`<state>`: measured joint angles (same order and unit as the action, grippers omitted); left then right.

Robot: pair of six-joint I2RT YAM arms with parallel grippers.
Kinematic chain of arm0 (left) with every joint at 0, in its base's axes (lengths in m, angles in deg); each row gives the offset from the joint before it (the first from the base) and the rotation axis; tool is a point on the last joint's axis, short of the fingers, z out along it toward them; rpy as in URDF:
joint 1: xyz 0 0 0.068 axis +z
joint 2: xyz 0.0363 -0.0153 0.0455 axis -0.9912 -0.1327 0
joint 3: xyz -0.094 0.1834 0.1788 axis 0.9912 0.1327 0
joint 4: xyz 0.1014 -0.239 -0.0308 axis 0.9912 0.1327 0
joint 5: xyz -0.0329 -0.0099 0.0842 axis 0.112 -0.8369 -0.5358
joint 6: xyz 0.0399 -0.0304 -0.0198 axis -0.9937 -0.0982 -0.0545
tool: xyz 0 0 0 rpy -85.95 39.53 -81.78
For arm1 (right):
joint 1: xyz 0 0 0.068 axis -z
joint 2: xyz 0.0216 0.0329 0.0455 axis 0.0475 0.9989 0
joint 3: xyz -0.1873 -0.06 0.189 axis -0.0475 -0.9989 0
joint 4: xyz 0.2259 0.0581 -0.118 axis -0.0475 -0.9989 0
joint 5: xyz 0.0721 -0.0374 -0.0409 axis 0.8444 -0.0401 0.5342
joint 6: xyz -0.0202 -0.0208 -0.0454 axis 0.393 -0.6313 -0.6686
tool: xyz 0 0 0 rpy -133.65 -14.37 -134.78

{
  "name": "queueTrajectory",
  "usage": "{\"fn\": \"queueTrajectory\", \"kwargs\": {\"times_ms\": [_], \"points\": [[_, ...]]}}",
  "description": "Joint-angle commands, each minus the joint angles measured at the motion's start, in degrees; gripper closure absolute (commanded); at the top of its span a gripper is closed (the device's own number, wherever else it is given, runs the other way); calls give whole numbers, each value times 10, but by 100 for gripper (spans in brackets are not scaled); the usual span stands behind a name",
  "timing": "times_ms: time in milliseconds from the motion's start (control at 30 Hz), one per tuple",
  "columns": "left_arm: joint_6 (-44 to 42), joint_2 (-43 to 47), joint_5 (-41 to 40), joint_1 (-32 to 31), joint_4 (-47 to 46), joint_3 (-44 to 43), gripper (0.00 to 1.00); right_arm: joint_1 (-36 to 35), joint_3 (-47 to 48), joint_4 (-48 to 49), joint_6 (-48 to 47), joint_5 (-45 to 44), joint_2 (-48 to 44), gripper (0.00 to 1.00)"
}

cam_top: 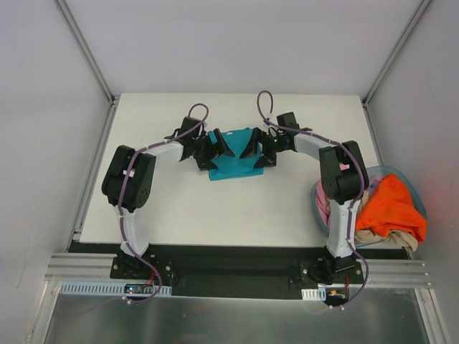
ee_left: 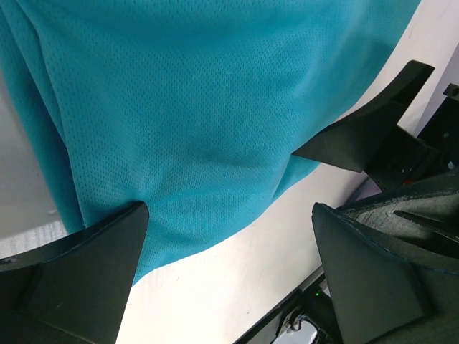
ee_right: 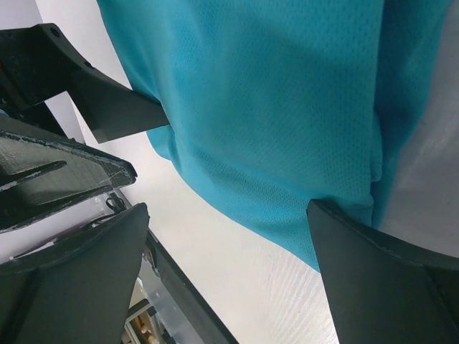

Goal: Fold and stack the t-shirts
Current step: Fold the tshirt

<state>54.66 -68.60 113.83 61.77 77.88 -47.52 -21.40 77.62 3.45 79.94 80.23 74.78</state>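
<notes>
Teal t-shirt [cam_top: 233, 162] lay on the table [cam_top: 215, 215] at its far middle, gathered into a compact, roughly folded block, and it sat directly between my two grippers. My left gripper [cam_top: 214, 149] stood at its left edge and my right gripper [cam_top: 253, 149] at its right edge. Both had their jaws spread wide with nothing clamped between them. From each wrist view the cloth filled the space ahead of the fingers, and I could see the other arm's finger on the far side. The fingertips may have rested on the fabric's near hem, though the views were too close for me to be sure.

I judged the step in hand to be the folding of this shirt, with a fold or a tidying pass not yet finished, since its near edge looked uneven. The next move called for me to bring both sets of fingers down on matching corners, pinch only the top layer, and lift evenly so the block did not drag.

An orange t-shirt [cam_top: 387, 204] and a tan t-shirt [cam_top: 380, 236] waited in the basket [cam_top: 419, 195] beside my right arm, unfolded.
</notes>
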Motion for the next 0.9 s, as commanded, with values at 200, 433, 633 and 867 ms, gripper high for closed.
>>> {"fn": "queueTrajectory", "kwargs": {"times_ms": [200, 433, 633, 867], "points": [[-47, 103, -87, 8, 48, 5, 1, 5, 22, -15, -75, -8, -96, 3], [-93, 175, -191, 7, 120, 38, 1, 5, -106, -11, -114, -115, -279, 3], [-135, 122, -223, 7, 153, 8, 11, 4, -193, -24, -120, -167, -387, 3], [-143, 32, -230, -11, 171, -57, 26, 5, -229, -58, -128, -214, -432, 3]]}}
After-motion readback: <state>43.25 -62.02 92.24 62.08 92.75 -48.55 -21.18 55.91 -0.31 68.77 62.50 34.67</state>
